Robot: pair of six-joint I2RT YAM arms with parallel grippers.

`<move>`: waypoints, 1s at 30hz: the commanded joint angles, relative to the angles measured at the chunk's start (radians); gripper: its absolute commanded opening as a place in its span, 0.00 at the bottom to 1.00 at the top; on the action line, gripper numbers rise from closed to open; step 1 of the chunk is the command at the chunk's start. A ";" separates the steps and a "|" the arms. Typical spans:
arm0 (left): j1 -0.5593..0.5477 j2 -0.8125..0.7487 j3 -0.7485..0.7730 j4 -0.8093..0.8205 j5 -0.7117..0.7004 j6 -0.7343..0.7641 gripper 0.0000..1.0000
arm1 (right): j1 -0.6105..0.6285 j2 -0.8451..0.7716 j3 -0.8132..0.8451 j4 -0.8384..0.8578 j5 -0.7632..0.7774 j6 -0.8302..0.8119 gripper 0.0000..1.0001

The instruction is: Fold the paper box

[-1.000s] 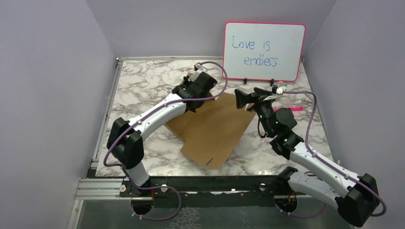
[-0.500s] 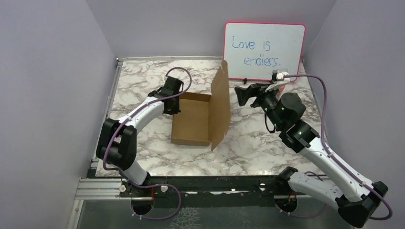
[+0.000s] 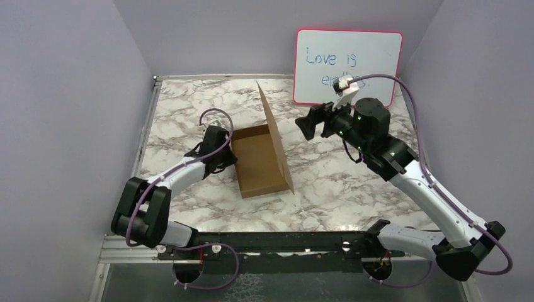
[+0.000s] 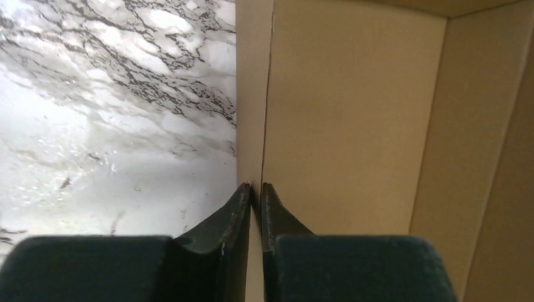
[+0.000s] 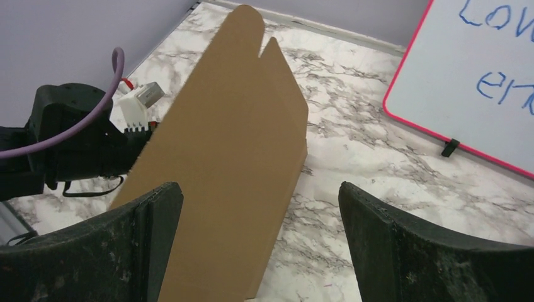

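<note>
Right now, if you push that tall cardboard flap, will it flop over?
Probably it hinges at its crease: the tall flap stands flat, so it looks stiff. The paper box seems light and might slide on the smooth table, though the left gripper pinching its wall should steady it.

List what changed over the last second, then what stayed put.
The brown corrugated cardboard paper box went from lying nearly flat to having one large panel standing upright. The left gripper swung back from the box's far corner toward the near left and is shut on its left edge. The right gripper rose and shifted left, jaws wide, touching nothing. The pink-framed whiteboard stayed put.
</note>
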 commanded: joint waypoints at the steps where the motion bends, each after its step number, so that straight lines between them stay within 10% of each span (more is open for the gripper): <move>1: 0.002 -0.067 -0.090 0.189 0.035 -0.164 0.13 | -0.003 0.084 0.123 -0.148 -0.123 -0.026 1.00; 10: 0.003 -0.196 -0.104 0.139 -0.045 -0.110 0.43 | 0.057 0.254 0.348 -0.322 -0.177 -0.039 1.00; 24: 0.007 -0.520 0.110 -0.183 -0.216 0.196 0.96 | 0.281 0.605 0.755 -0.616 0.295 -0.091 0.86; 30: 0.007 -0.580 0.229 -0.266 -0.276 0.432 0.99 | 0.313 0.718 0.872 -0.709 0.461 -0.188 0.78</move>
